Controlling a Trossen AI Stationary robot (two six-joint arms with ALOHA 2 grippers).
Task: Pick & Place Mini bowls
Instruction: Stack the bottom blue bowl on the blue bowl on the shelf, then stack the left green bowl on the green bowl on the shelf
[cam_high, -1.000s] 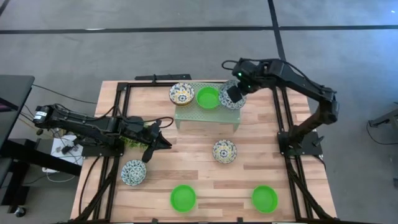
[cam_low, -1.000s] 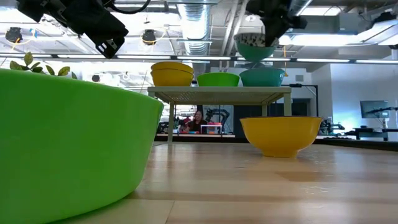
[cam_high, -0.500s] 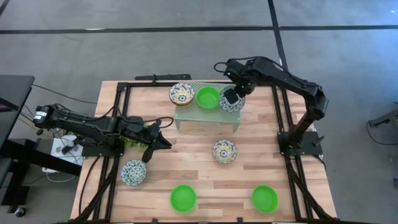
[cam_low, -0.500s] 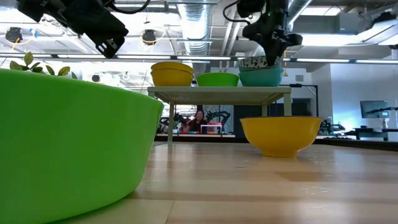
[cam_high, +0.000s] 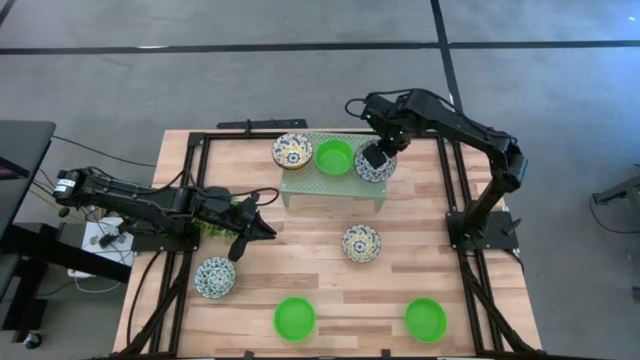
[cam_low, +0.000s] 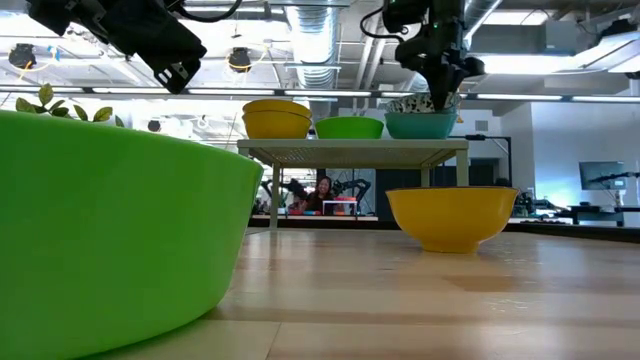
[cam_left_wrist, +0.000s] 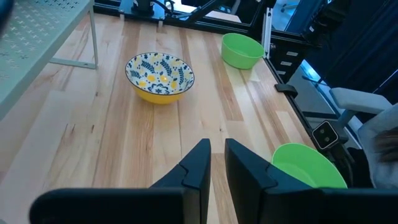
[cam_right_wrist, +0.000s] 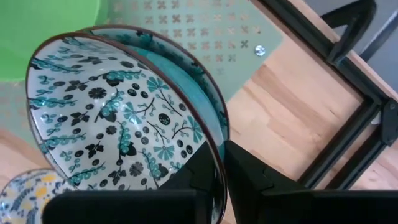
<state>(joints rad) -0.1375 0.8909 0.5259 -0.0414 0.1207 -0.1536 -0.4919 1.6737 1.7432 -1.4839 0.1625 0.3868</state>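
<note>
While the near edge of the table (cam_high: 400, 285) was occupied by two plain green mini bowls (cam_high: 295, 318), one near the middle and one toward the right, a white patterned bowl (cam_high: 215, 277) was seen just behind them on the left side. Above it, the left gripper (cam_high: 243, 240) was held over the table's left part, its fingers drawn nearly together with nothing between them. A yellow-bodied floral bowl (cam_high: 361, 243) was set at mid-table, well apart from that gripper. Farther back, the pale green perforated rack (cam_high: 330, 180) carried a stacked pair of yellow bowls (cam_low: 277, 117) at its left, a green bowl (cam_high: 335, 157) in its middle, and a teal bowl (cam_low: 420, 124) at its right. Into that teal bowl a teal-patterned white bowl (cam_right_wrist: 118, 115) was tilted, its rim pinched between the fingers of the right gripper (cam_high: 372, 155), which was closed on it above the rack's right end. Beyond the table, a person (cam_low: 322, 190) was visible in the room.
</note>
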